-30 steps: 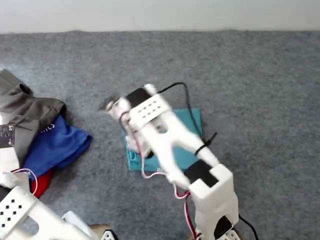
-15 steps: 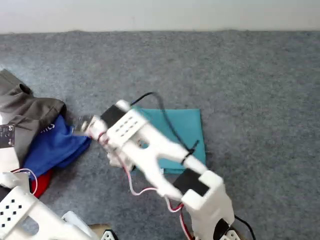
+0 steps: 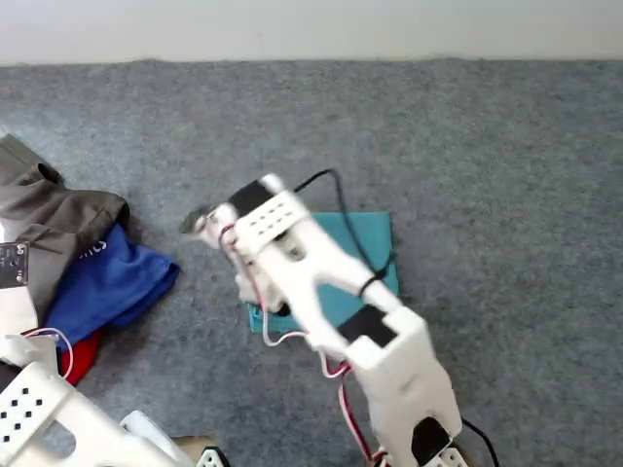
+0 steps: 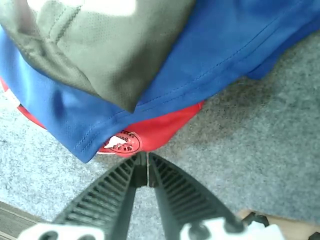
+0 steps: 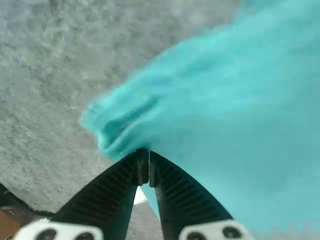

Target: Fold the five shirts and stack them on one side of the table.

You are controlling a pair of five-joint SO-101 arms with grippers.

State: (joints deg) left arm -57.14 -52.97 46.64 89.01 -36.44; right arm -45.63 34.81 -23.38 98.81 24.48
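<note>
Pressing its jaws together until the tips meet, right gripper (image 5: pixel 144 165): teal shirt (image 5: pixel 225 100) spread just past the tips and off to one side, a bunched edge nearest them; whether any cloth is nipped between the tips cannot be told. Seen from above, right arm (image 3: pixel 321 292) stretches across this shirt, which lies as a flat folded rectangle on the grey table (image 3: pixel 487 146); the wrist's camera end shows between the shirt and the pile of other shirts, apart from the pile. Left gripper (image 4: pixel 147 167): jaws likewise closed tight, nothing seen between them; tips right at the rim of the red shirt (image 4: pixel 165 125), beside its round label (image 4: pixel 120 142). Beyond the red shirt from those tips, blue shirt (image 4: pixel 215 55) overlapping it; farther again, olive shirt (image 4: pixel 115 45) lying on the blue. These three: unfolded, heaped together, close ahead of the left gripper and well apart from the teal one. Left arm (image 3: pixel 39 413): at the near table edge, just beside the heap.
</note>
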